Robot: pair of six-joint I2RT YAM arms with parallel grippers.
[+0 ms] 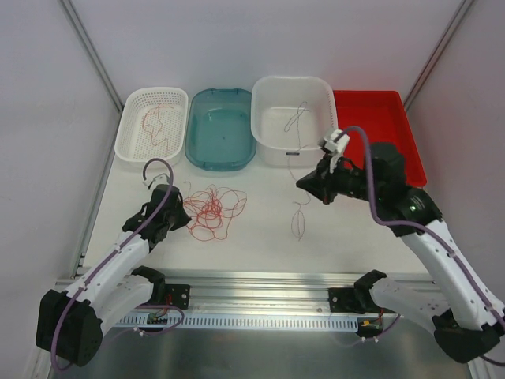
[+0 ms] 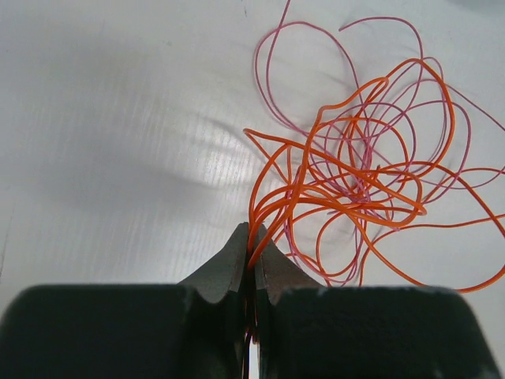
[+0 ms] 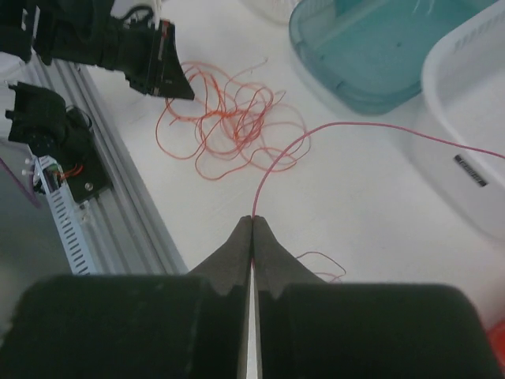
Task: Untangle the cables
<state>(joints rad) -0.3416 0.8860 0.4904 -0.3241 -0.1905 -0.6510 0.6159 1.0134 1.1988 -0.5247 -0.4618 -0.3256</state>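
Observation:
A loose tangle of thin red and orange cables lies on the white table, left of centre. My left gripper sits at the tangle's left edge. In the left wrist view it is shut on a few orange strands of the tangle. My right gripper hovers right of centre, in front of the white tub. It is shut on a single thin pink cable that arcs away toward the tub. The tangle lies apart from that strand.
Four containers line the back: a white basket holding a few red cables, a teal bin, a white tub and a red tray. An aluminium rail runs along the near edge.

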